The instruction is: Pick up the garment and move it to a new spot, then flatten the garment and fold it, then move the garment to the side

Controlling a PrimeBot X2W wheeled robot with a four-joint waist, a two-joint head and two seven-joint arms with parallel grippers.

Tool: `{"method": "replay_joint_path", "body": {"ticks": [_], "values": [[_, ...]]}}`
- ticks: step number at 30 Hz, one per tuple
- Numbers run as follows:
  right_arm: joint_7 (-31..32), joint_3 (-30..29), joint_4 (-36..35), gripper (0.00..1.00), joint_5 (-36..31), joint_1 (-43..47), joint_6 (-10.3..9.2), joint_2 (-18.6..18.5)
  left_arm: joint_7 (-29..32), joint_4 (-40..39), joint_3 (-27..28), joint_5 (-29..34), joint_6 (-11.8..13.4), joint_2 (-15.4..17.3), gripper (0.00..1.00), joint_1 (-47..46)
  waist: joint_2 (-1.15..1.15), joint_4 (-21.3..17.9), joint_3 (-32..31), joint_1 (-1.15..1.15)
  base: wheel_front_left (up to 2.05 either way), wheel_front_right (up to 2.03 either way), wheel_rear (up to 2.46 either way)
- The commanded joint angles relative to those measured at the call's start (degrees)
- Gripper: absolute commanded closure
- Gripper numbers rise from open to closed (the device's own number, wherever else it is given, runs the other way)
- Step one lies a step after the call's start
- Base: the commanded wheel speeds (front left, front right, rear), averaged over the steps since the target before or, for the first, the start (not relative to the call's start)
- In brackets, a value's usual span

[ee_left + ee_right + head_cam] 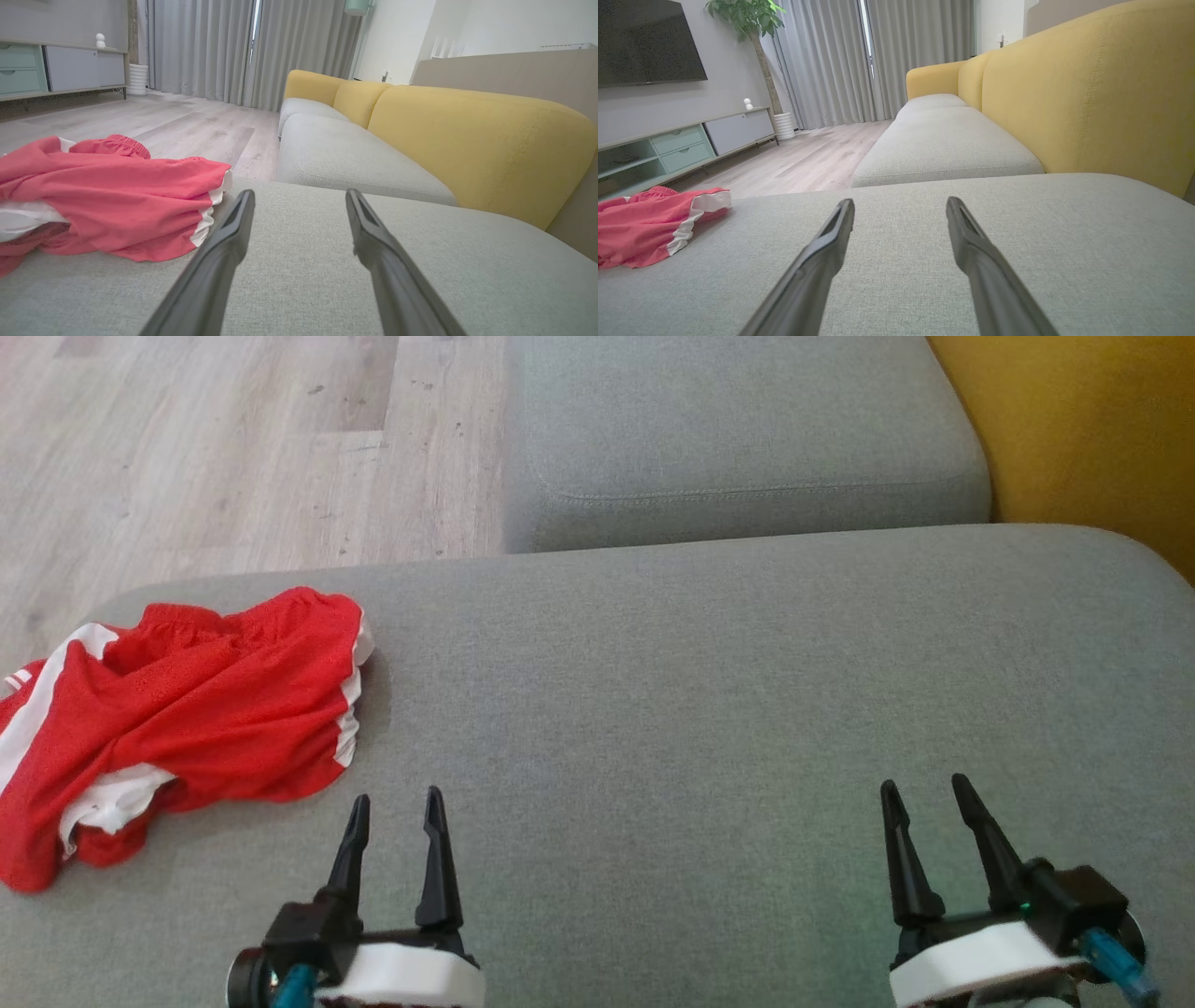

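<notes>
- I have the left gripper (398,795) hanging low over the grey seat cushion (709,691), its two dark fingers spread wide with nothing between them.
- The right gripper (925,781) is the same: fingers wide apart, empty, bare fabric under them.
- The garment (177,709), red shorts with white trim, lies crumpled at the cushion's left end, close to the edge where the wooden floor (233,448) begins.
- From the left fingers it sits ahead and to the left, near but not touching. Its white-trimmed hem (351,709) is the closest part, and in the left wrist view it comes just beside the tip of the left-hand finger.
- From the right fingers it is well apart, with a wide stretch of bare cushion between.
- The heap's long axis runs on a slant, from the near-left corner up toward the far right, so the hem faces my left arm almost side-on.
- My call: the left arm is the nearer one and should take the first pinch, swinging left and forward onto that hem. The open middle of the cushion looks like the spot to carry it to.
</notes>
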Motion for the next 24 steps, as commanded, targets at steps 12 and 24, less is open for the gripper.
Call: {"method": "replay_joint_path", "body": {"ticks": [12, 24], "values": [[-2.86, 1.98, -1.46, 0.00, -8.72, -1.07, 0.44, -0.50, -2.73, 0.77, -0.04, 8.46, 1.54, 0.19, 0.00, -1.09, 0.00, 0.50, -0.52, 0.00, 0.00, 0.00, 0.00], [-2.86, 1.83, -0.96, 0.00, -8.69, -0.94, 0.44, -0.50, -2.73, 0.89, -0.07, 8.98, 1.56, 0.19, 0.00, -1.33, 0.00, 0.97, -0.42, 0.00, 0.00, 0.00, 0.00]]}}
